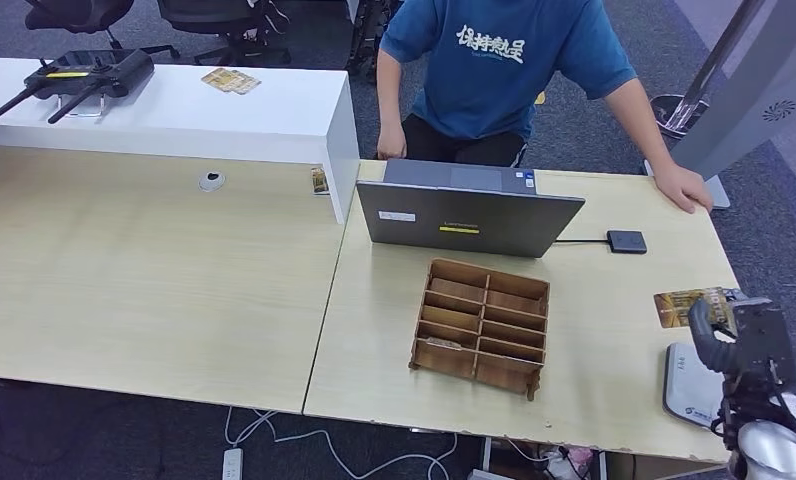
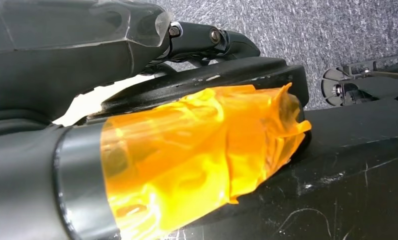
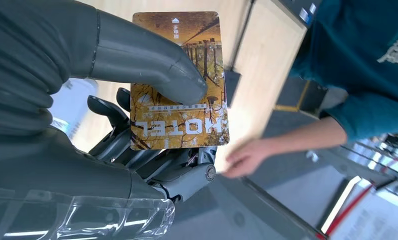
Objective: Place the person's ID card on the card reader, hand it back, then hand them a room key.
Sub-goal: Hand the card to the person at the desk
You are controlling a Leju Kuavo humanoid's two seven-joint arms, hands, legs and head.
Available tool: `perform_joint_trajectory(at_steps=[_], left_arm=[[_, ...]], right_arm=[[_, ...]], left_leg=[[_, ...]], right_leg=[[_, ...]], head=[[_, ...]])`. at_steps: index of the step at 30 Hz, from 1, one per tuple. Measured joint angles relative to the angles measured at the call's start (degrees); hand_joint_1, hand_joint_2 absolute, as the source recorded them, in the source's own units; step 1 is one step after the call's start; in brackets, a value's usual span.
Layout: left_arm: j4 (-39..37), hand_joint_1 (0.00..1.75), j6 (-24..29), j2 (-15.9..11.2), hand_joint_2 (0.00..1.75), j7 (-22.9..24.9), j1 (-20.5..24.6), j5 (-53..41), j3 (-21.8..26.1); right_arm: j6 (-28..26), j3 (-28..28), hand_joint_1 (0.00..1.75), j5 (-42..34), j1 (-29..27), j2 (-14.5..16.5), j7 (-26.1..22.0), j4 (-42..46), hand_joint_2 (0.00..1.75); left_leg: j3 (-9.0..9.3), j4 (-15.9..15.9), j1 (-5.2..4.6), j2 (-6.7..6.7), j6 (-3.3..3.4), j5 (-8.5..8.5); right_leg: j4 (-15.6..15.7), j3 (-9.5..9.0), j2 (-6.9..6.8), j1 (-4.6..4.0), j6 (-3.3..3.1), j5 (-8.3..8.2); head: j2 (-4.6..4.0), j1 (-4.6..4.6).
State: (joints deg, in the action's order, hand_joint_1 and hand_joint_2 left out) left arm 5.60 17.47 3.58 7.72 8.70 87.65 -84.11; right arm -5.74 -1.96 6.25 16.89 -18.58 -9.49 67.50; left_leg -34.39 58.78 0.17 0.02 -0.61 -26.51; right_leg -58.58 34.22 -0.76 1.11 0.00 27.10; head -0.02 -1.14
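My right hand (image 1: 740,336) hovers over the table's right front corner and pinches a yellow-brown room key card (image 1: 686,306). In the right wrist view the card (image 3: 187,120) reads HOTEL, with my thumb (image 3: 152,67) pressed on its face and the fingers behind it. A white flat card reader (image 1: 688,386) lies on the table just below that hand. The person in a blue shirt (image 1: 504,60) stands behind the table, one hand (image 1: 682,187) resting on its far right edge. My left hand (image 2: 207,40) hangs beside dark body parts, its grip unclear.
A wooden compartment rack (image 1: 482,325) stands mid-table, with a grey laptop (image 1: 469,215) behind it. A small black box (image 1: 626,241) is cabled to the laptop. A raised white counter (image 1: 174,110) at the left carries a router (image 1: 84,75) and cards (image 1: 230,81).
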Motion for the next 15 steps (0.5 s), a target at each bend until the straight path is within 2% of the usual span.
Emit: perform_joint_trajectory(at_steps=[7,15], left_arm=[[0.0,0.0,-0.1,0.0,0.0,0.3,0.0,-1.3,0.0],[0.0,0.0,-0.5,0.0,0.0,1.0,0.1,-3.3,0.0]], right_arm=[[-7.5,4.0,1.75,11.7,5.4,0.2,1.6,2.1,1.75],[-9.0,9.3,1.75,18.3,14.2,2.1,5.8,1.9,1.75]], left_leg=[[0.02,0.0,0.0,0.02,-0.02,0.02],[0.01,0.0,0.01,0.03,-0.03,0.05]], right_leg=[[0.0,-0.01,0.03,0.0,-0.01,-0.01],[-0.1,0.01,0.04,-0.01,-0.02,-0.02]], head=[[0.0,-0.01],[0.0,-0.01]])
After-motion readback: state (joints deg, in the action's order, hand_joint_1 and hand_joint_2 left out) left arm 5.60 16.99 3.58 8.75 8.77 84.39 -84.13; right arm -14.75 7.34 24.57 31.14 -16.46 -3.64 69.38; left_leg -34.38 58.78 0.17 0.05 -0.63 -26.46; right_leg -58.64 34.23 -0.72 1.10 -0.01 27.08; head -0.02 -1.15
